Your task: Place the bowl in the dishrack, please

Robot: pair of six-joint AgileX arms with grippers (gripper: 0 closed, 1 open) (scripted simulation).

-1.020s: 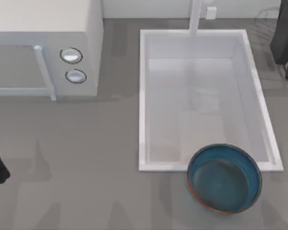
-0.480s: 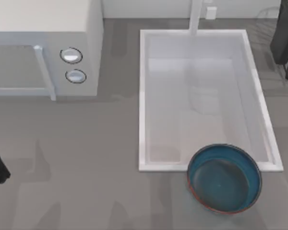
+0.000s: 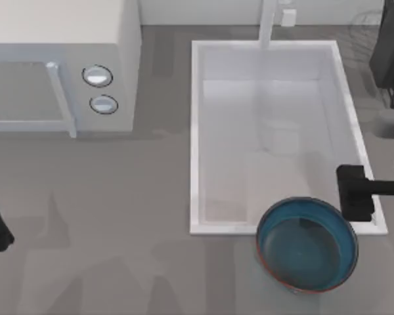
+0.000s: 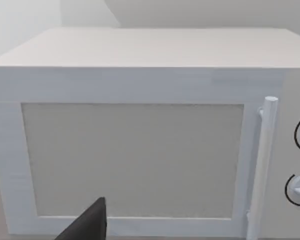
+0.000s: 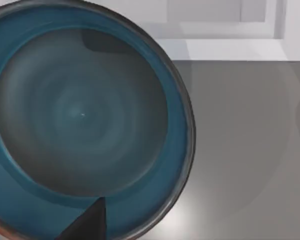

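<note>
Although the right gripper (image 3: 356,192) is seen reaching in from the right edge of the top view, above the white basin's (image 3: 194,131) near right corner and just beside the bowl (image 3: 306,244), its arm is cut off by the frame, and whether its jaws are open or closed cannot be told. The teal-blue bowl is found upright on the grey surface (image 3: 118,230), its far rim overlapping the basin's near edge; part of it is cropped in the right wrist view (image 5: 85,125). At the top right, a dark wire dishrack (image 3: 391,52) is only partly visible. The left arm is parked at the left edge, facing the microwave (image 4: 140,140), whose two dials are fully visible in the top view. No writing can be read anywhere.
</note>
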